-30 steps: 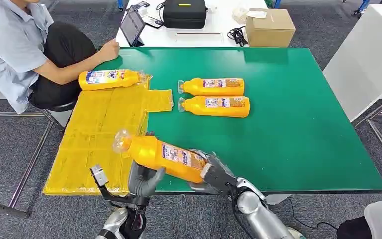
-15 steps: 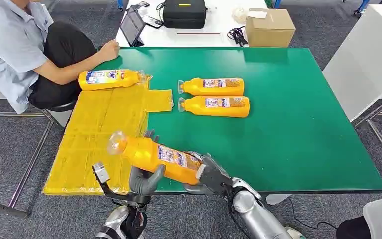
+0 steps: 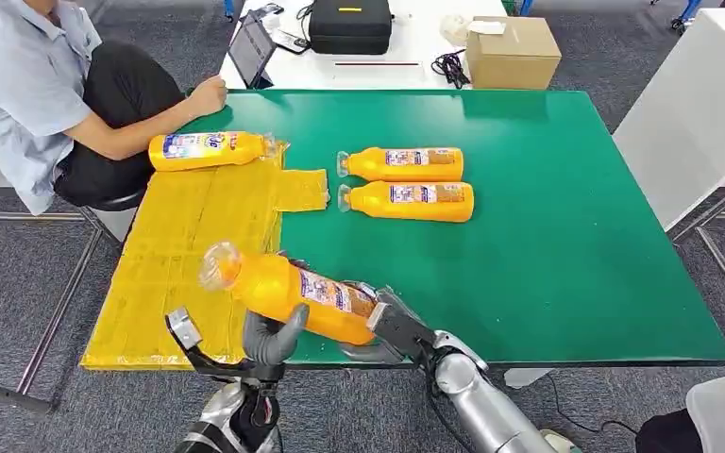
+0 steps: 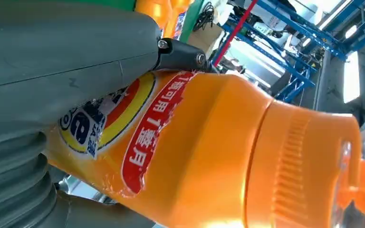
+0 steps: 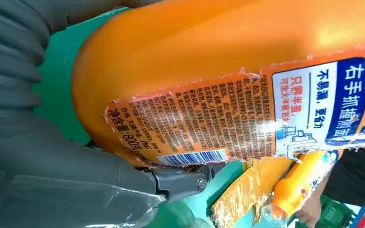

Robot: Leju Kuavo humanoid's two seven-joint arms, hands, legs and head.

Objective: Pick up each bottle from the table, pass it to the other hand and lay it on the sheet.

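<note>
Held bottle (image 3: pixel 288 294) lies tilted between both hands at the near edge of the green surface (image 3: pixel 566 245), clear cap end (image 3: pixel 219 264) pointing away from the right hand, out over the yellow sheet (image 3: pixel 184 245).

Right hand (image 3: pixel 389 326) – fingers wrapped on the bottle's base end; the right wrist view shows the barcode label (image 5: pixel 195 128) pressed close against the thumb (image 5: pixel 76 175).

Left hand (image 3: pixel 269 335) – cups the bottle's middle from below, thumb up along the near side. In the left wrist view a grey finger (image 4: pixel 66 42) lies across the label, so this hand is also clamped on the bottle.

Beyond the hands, two more bottles (image 3: pixel 404 163) (image 3: pixel 410 200) lie side by side on the surface, caps toward the sheet, well apart from either hand. A fourth bottle (image 3: pixel 210 149) lies at the sheet's far end, near a seated person's hand (image 3: pixel 210 94).

Past the far edge: cardboard box (image 3: pixel 513 52), black case (image 3: pixel 349 25).
</note>
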